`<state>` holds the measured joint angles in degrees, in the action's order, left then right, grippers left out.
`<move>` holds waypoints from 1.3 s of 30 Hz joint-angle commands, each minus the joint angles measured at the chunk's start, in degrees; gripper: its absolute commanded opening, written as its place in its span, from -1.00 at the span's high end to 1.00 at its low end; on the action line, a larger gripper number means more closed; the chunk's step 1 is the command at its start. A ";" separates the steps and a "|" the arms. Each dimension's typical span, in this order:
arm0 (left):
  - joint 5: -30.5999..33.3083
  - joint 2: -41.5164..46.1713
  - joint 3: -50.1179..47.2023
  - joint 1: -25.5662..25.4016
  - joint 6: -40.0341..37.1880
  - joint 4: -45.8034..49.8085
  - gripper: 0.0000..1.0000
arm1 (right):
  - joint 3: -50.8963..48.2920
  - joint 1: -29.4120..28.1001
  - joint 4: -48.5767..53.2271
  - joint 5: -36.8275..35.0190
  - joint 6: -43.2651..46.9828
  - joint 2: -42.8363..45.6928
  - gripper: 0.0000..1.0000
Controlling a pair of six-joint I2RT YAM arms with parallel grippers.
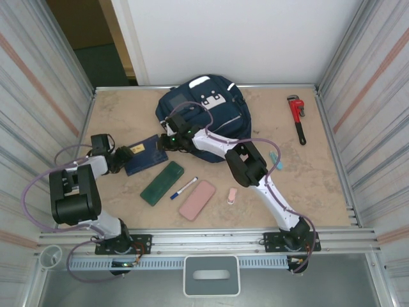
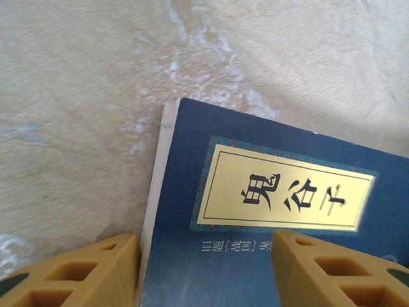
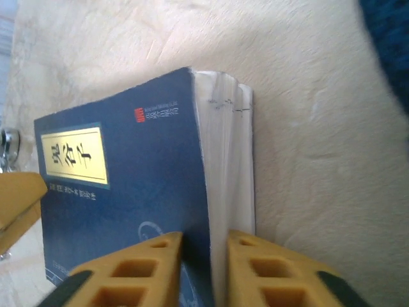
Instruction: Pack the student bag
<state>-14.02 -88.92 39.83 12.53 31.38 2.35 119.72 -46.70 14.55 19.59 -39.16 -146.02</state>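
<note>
Nearest the arm bases, toward 6 o'clock on the surface (image 1: 307, 185), lie a pink case (image 1: 197, 199) and, just to its 3 o'clock, a small pink eraser (image 1: 232, 195). At 10 o'clock from the pink case lies a blue-and-white pen (image 1: 184, 188), with a dark green case (image 1: 162, 183) beside it.

Farther in, toward 9 o'clock, a dark-blue book (image 1: 146, 158) with a gold title label lies flat. A tool works at each end of it.

The left tool (image 1: 121, 157) is at the book's 9 o'clock end. In its wrist view the left tool (image 2: 204, 275) stands moderately wide. One yellow finger (image 2: 83, 272) is over the bare surface beside the book (image 2: 185, 192). The other is over the cover below the label, and neither pinches anything.

The right tool (image 1: 164, 144) reaches across to the book's 3 o'clock end. In its wrist view the right tool (image 3: 204, 268) is narrow. Its fingers are closed on the edge of the book (image 3: 128, 192), one on the blue cover and one against the white pages.

Toward 3 o'clock lies a small teal item (image 1: 275, 158), too small to identify.

At 12 o'clock, against the far wall, sits the student bag (image 1: 204, 105), navy with a white patch. It is just beyond the right arm's wrist. At 2 o'clock lies a red pipe wrench (image 1: 296, 118), well apart from the bag.
</note>
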 commanded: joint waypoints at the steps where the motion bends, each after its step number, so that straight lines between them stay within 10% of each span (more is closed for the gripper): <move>1: -9.36 -1.19 -1.21 -1.73 0.54 -2.11 -0.13 | -0.89 -1.17 -3.14 4.89 -0.83 1.93 0.80; 21: -13.19 20.93 -7.46 -2.15 17.68 -11.65 -0.72 | -31.22 9.26 -27.36 6.61 -19.19 31.10 1.00; 39: -8.30 20.95 -4.15 -21.61 31.50 -19.33 -0.97 | -48.41 11.20 -60.07 0.10 -41.50 39.16 1.00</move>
<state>-23.40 -65.93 33.32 -8.36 59.33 -12.69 71.68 -34.68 -36.69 20.78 -76.07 -110.41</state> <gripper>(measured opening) 0.986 0.054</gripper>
